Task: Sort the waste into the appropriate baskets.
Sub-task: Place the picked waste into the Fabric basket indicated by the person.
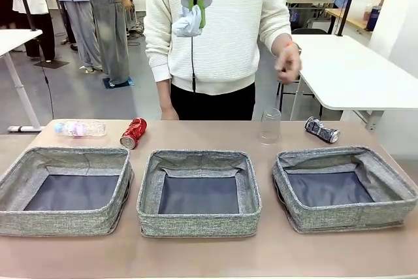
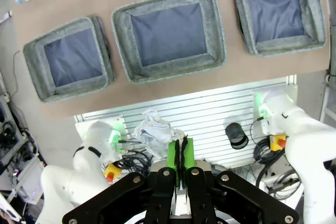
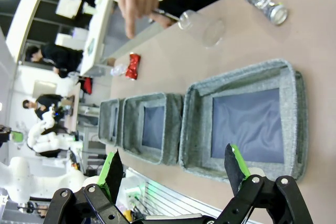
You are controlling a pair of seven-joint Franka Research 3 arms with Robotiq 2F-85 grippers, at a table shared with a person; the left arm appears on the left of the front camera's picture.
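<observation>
Evidently the left gripper (image 1: 196, 10) is held high short of the baskets on the brown wooden surface (image 1: 196, 253), roughly in line with the middle basket; its green pads (image 2: 172, 156) are pinched narrow on one edge of the crumpled white paper ball (image 1: 187, 23), which hangs beside them rather than squarely between them, so the hold looks slight. The height, I judge, is there to carry the paper clear of the fabric walls before a drop.

The three low rectangular baskets of grey woven fabric sit in a row along the near side, mouths up and dark linings showing: the left basket (image 1: 65, 221), the middle basket (image 1: 196, 223) and the right basket (image 1: 339, 217); set so, each is an easy target from above.

The other waste lies on the far strip behind them. The clear pink-labelled blue-capped bottle (image 1: 80, 128) rests on its side behind the left basket, with the crushed red can (image 1: 133, 132) just beside it. The clear plastic cup (image 1: 270, 126) stands behind the gap between the middle and right baskets; the crushed dark-silver can (image 1: 322, 129) lies behind the right basket.

The right gripper (image 3: 173, 163) is spread wide and holds nothing, poised near the right basket, probably waiting its turn.

The person's hand (image 1: 287, 63) hangs blurred in the air above the cup, apart from it.
</observation>
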